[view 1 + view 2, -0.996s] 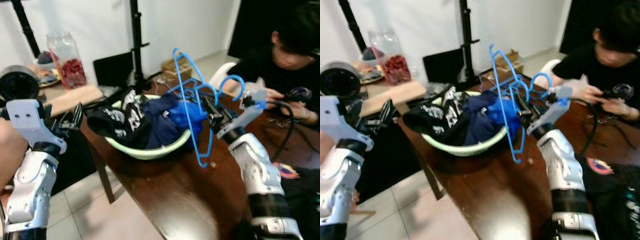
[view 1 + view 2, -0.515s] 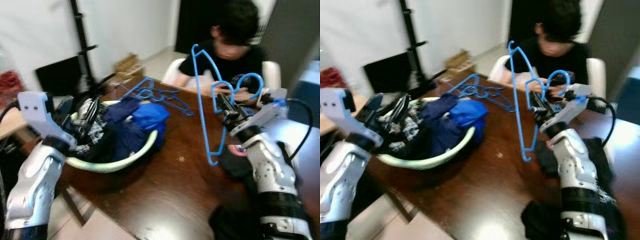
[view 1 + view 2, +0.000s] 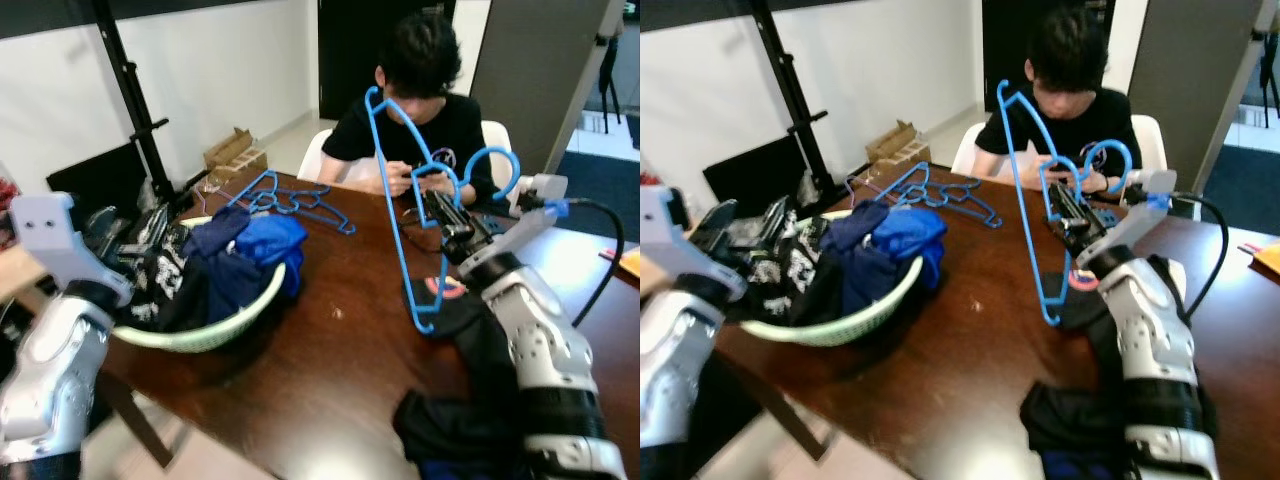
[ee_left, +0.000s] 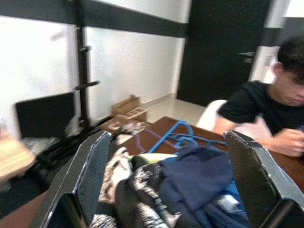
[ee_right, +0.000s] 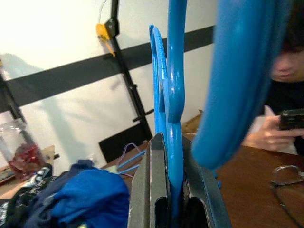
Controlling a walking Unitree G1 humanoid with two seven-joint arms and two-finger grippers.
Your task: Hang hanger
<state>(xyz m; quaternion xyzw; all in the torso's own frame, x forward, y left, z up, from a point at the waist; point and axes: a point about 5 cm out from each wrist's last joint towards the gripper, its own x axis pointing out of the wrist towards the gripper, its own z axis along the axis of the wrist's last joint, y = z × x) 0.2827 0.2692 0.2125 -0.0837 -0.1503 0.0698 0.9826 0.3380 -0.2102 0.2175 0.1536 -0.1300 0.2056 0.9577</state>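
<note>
Blue hanger pinched in right gripper, held upright above dark wooden table, hook end by gripper, lower corner near table top.
Eye views: green basket of dark and blue clothes at table's left edge; more blue hangers lying behind it. Person seated at far edge.
Left wrist view: left gripper fingers spread wide, over basket.
Right wrist view: fingers pressed together on hanger.

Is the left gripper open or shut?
Open: the left gripper's two black fingers stand wide apart, with the basket's clothes between them.
</note>
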